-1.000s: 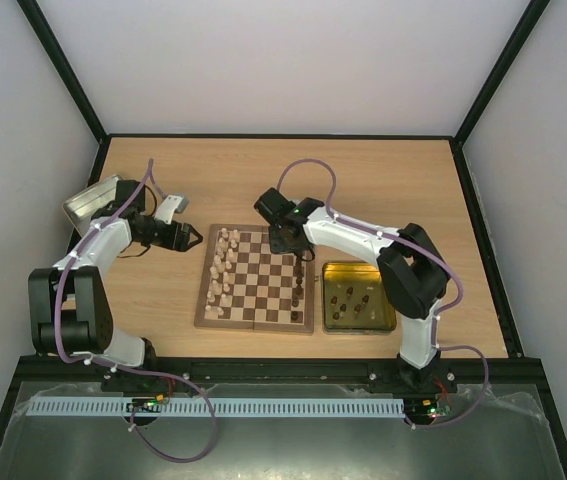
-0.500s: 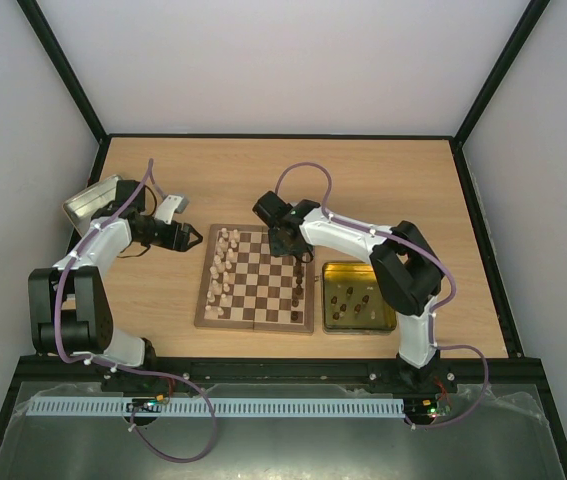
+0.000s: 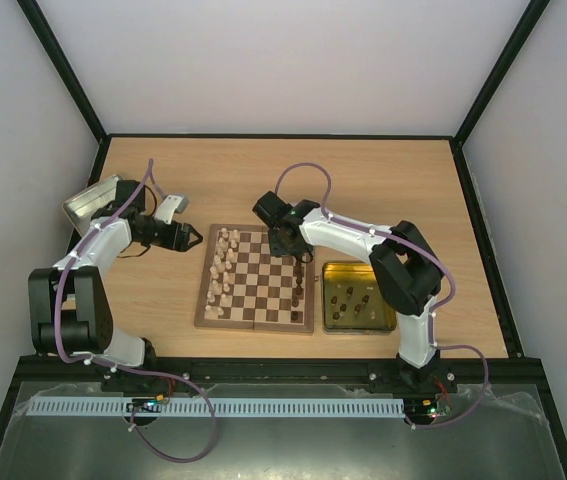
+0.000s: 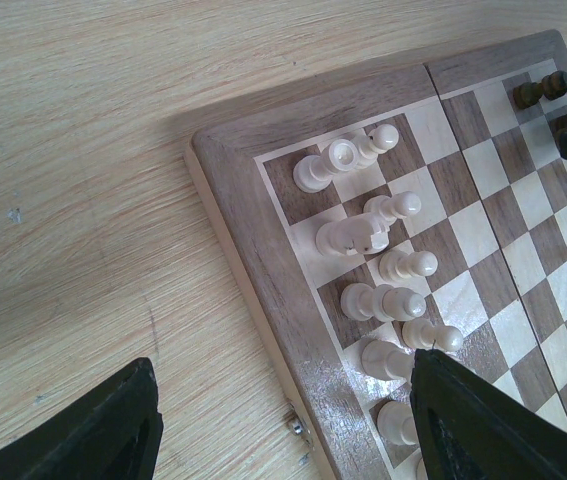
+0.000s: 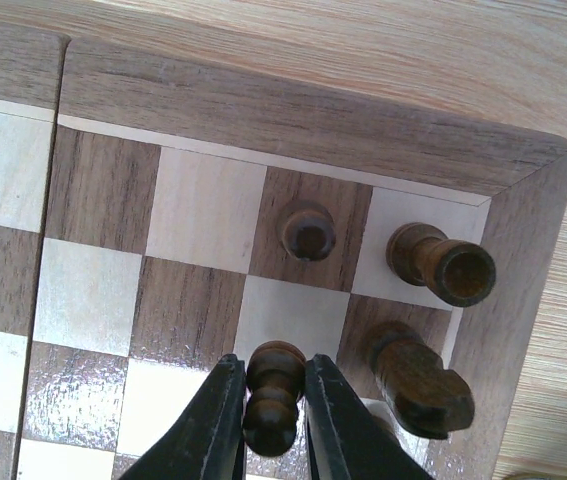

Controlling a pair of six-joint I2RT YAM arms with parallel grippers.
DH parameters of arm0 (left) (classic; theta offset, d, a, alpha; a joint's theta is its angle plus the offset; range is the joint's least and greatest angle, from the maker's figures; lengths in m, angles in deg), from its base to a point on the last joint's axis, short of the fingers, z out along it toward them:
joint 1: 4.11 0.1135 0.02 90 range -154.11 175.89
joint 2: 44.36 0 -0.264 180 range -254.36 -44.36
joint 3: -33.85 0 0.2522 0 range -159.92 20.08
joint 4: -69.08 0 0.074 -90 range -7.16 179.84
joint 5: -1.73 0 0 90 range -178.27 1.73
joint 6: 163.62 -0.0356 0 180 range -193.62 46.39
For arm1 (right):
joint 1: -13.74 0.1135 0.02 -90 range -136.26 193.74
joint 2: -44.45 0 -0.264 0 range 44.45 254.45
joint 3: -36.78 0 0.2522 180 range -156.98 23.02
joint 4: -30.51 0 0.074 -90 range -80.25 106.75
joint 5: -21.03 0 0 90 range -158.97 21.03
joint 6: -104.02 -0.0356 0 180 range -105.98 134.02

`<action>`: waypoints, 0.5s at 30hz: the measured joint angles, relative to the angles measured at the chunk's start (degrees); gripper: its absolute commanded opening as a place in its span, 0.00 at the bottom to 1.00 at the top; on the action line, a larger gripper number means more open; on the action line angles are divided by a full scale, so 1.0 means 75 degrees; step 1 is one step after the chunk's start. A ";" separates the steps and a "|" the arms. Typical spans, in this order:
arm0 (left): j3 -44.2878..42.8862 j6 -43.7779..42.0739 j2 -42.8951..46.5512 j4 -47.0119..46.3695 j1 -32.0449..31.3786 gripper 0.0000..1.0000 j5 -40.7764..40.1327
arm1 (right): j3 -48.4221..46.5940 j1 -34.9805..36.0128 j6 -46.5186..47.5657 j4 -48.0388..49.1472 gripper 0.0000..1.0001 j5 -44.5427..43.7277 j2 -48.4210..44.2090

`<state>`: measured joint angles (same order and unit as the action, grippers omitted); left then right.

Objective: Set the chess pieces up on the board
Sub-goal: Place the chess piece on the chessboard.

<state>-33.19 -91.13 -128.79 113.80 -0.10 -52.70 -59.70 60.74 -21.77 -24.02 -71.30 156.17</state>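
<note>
The board [image 3: 255, 322] lies mid-table, with cream chess pieces [image 3: 221, 268] in two columns on its left side and dark ones [image 3: 298, 288] on its right. My right gripper [image 3: 298, 262] hangs over the far right corner. In the right wrist view it [image 5: 273, 362] is shut on a dark pawn [image 5: 275, 392] standing over a light square. A second pawn [image 5: 308, 232], a rook [image 5: 443, 265] and a knight [image 5: 418, 385] stand close by. My left gripper [image 3: 195, 240] is open and empty beside the board's left edge [image 4: 263, 270], near the cream pieces [image 4: 378, 255].
A yellow-gold tin [image 3: 358, 272] holding several dark pieces sits right of the board. A silver tin [image 3: 91, 200] rests at the table's far left, behind my left arm. Black frame posts border the table.
My right gripper has stayed over the board's far right corner, the dark pawn still between its fingers. The left arm has not moved.
</note>
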 measured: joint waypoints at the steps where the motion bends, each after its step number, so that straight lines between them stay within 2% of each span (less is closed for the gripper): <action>1: 0.0000 -0.0003 0.0000 0.0000 0.0000 0.69 0.0000 | 0.0000 0.0000 0.0000 0.0000 0.16 0.0000 0.0003; 15: 0.0000 -0.0003 0.0000 0.0000 0.0000 0.70 0.0000 | 0.0000 0.0000 0.0003 0.0017 0.16 -0.0003 0.0122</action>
<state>-33.19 -91.16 -128.79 113.80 -0.10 -52.70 -59.70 60.74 -21.75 -23.89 -71.32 157.09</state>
